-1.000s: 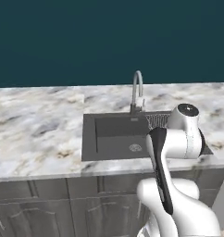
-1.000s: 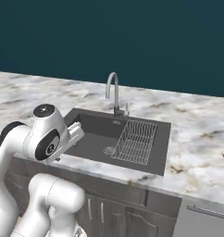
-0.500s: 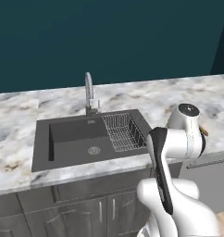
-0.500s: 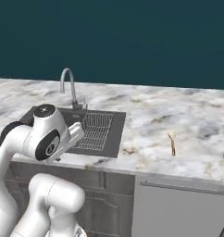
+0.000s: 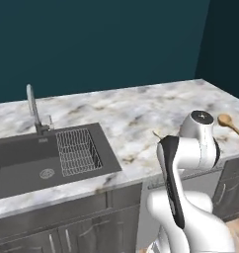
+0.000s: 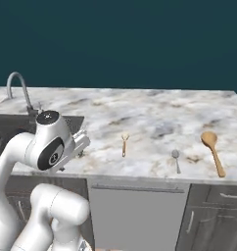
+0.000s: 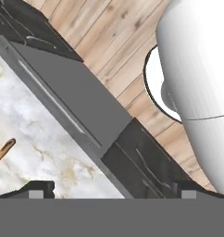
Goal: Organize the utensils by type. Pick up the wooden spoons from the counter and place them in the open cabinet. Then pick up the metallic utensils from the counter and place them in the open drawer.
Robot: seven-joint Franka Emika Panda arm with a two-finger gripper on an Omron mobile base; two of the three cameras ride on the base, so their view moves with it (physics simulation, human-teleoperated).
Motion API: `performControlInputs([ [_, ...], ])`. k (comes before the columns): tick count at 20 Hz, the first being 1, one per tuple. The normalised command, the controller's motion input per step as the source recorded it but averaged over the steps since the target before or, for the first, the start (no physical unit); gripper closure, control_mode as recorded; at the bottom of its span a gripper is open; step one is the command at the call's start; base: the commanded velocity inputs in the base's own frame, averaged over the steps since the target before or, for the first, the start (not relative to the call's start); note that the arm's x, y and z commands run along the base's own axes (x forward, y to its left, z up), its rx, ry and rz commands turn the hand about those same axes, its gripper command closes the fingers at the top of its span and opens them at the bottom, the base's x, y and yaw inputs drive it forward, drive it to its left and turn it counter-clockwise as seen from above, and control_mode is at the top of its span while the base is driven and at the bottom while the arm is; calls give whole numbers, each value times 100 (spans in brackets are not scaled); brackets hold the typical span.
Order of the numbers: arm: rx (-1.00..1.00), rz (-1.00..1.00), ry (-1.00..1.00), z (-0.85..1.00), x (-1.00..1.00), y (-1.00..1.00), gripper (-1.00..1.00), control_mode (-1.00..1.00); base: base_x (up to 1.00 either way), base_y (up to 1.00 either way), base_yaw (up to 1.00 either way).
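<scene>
Wooden and tan, the long wooden spoon lies flat on the marble counter, its round bowl toward the wall and its handle running to the front edge. It is the piece farthest from the gripper, well off to the hand's right along the slab. Just to its left rests the small metal spoon, slim and grey, near the front edge. Further left again, nearer the hand, is the shorter wooden spoon with its pale head and orange-brown handle, lying apart from the other two. In the left base view the long spoon's bowl peeks out beside the arm's upper joint.

The hand itself is held high near the counter's edge, tipped downward. Its two dark fingertips stand far apart, wide open, with nothing between them. Looking along it, I see the counter's lip, a grey appliance front with a long bar handle below it, a dark cabinet door next to that, and the plank floor beyond. An orange-brown handle tip shows at the edge of the marble there.

Away on the hand's left, the dark sink is sunk into the slab, with a wire rack inside and a curved faucet behind it.
</scene>
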Motion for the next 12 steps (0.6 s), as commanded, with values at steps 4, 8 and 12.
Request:
performControlInputs([
  [4,0,0,0,0,0,0,-100,100,7,-83,-27],
  [8,0,0,0,0,0,0,-100,100,14,-73,-26],
  [12,0,0,0,0,0,0,-100,100,38,-58,-9],
])
